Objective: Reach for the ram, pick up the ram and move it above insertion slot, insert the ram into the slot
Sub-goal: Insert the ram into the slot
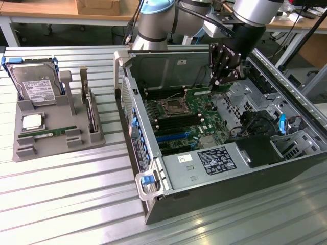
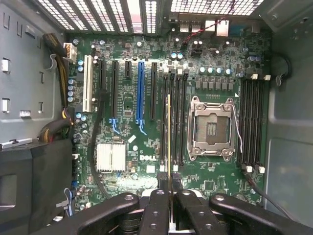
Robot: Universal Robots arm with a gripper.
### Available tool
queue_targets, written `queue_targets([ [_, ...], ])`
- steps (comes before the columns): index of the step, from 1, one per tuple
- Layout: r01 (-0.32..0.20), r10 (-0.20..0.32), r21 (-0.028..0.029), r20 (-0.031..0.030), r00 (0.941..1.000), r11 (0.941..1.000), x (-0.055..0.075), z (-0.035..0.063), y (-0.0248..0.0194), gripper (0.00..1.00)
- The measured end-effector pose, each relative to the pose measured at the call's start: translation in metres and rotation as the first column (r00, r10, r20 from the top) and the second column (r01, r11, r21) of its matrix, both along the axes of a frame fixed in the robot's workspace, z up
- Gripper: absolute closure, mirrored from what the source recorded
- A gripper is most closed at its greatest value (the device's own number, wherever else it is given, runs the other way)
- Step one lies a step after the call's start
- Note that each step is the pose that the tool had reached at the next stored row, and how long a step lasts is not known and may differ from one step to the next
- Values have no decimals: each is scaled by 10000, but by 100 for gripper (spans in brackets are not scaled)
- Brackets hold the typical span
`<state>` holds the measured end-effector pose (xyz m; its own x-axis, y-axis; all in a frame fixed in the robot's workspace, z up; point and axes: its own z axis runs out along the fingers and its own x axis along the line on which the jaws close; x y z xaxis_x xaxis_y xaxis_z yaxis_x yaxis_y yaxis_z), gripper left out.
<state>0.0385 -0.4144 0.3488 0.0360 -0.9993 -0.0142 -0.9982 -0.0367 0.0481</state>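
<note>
My gripper (image 1: 220, 81) is shut on the ram (image 1: 202, 92), a thin green stick held by its upper edge inside the open computer case. In the wrist view the ram (image 2: 169, 132) appears edge-on as a narrow pale line running out from between the black fingers (image 2: 157, 205). It hangs above the motherboard, lined up lengthwise with the bank of long black slots (image 2: 176, 122) beside the square processor socket (image 2: 211, 127). I cannot tell whether the ram's lower edge touches a slot. The same bank of slots (image 1: 176, 121) lies below the socket in the exterior view.
The case walls (image 1: 245, 176) enclose the board, with a black cable bundle (image 1: 255, 125) at the exterior view's right. Blue and black expansion sockets (image 2: 140, 93) sit beside the memory bank. A grey holder (image 1: 51, 148) outside the case carries a hard drive (image 1: 36, 84), a processor chip (image 1: 31, 121) and another green stick (image 1: 51, 133).
</note>
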Motion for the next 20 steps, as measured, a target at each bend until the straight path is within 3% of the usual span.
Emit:
queue_targets([
  [20, 0, 0, 0, 0, 10000, 10000, -33, -109, -1, 88],
])
